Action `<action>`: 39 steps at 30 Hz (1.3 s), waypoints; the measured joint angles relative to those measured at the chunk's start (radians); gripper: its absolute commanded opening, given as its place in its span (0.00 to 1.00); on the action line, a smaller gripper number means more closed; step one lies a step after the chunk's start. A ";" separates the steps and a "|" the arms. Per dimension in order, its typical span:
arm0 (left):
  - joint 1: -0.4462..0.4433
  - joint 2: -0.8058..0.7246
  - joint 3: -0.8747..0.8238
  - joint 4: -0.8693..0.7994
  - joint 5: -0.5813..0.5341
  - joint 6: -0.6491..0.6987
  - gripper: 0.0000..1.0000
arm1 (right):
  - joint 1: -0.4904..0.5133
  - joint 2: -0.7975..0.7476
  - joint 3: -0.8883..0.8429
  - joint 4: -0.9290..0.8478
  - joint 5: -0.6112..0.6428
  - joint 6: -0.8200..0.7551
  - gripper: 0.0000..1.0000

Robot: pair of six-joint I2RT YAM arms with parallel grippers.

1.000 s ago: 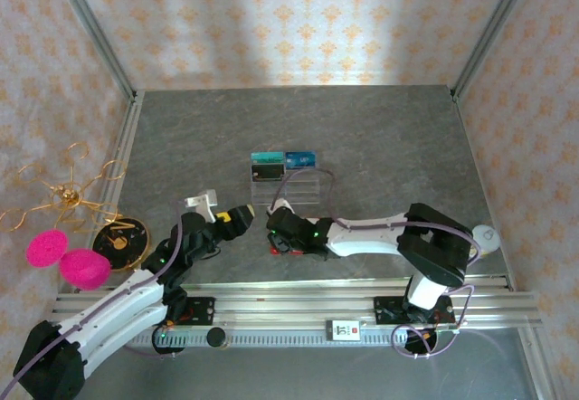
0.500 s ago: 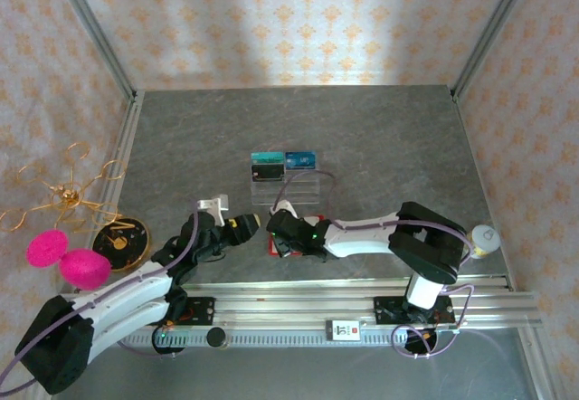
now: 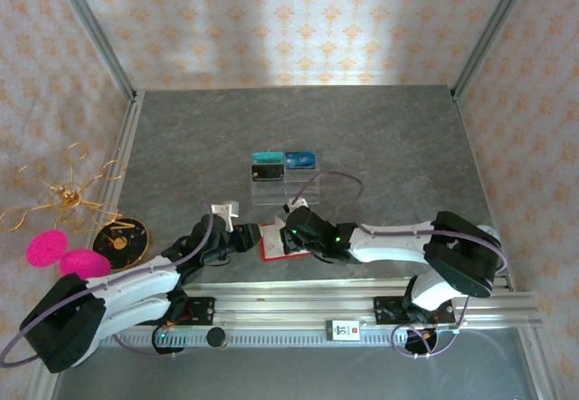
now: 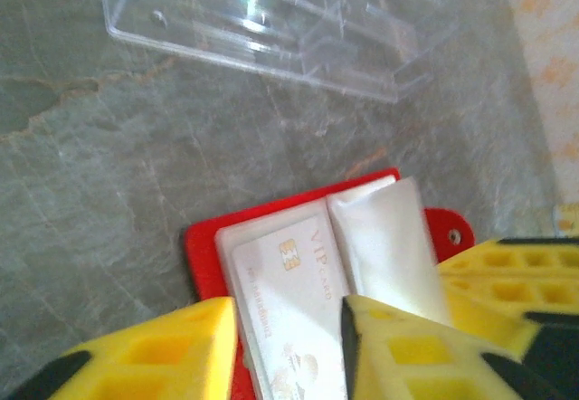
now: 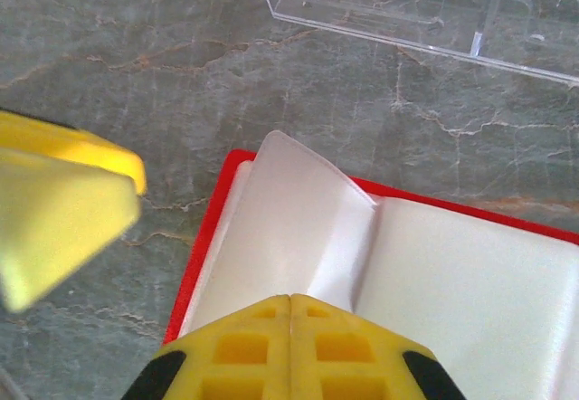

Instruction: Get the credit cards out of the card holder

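card holder point(image 4: 204, 257) open, credit card point(image 4: 291, 282) pocketed | left end effector point(image 4: 288, 320) part-open above | right end effector point(image 5: 289, 300) closed on its leaf

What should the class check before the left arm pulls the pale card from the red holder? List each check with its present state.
1. The holder lies open: ok.
2. The right gripper is shut on the holder's lifted pale leaf: ok.
3. The card shows inside the holder: ok.
4. The left gripper straddles the card: not yet.
5. Its fingers grip the card: not yet.
6. The tray stands apart from the holder: ok.
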 measured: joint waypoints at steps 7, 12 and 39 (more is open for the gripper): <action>-0.069 0.154 0.086 0.017 0.015 0.020 0.21 | 0.000 -0.001 -0.003 0.015 -0.021 0.032 0.06; -0.116 0.266 0.186 0.035 0.022 0.040 0.20 | -0.003 -0.065 -0.029 -0.012 0.040 0.073 0.25; -0.152 0.554 0.354 0.048 0.074 0.083 0.07 | -0.089 -0.068 -0.153 0.025 -0.071 0.125 0.00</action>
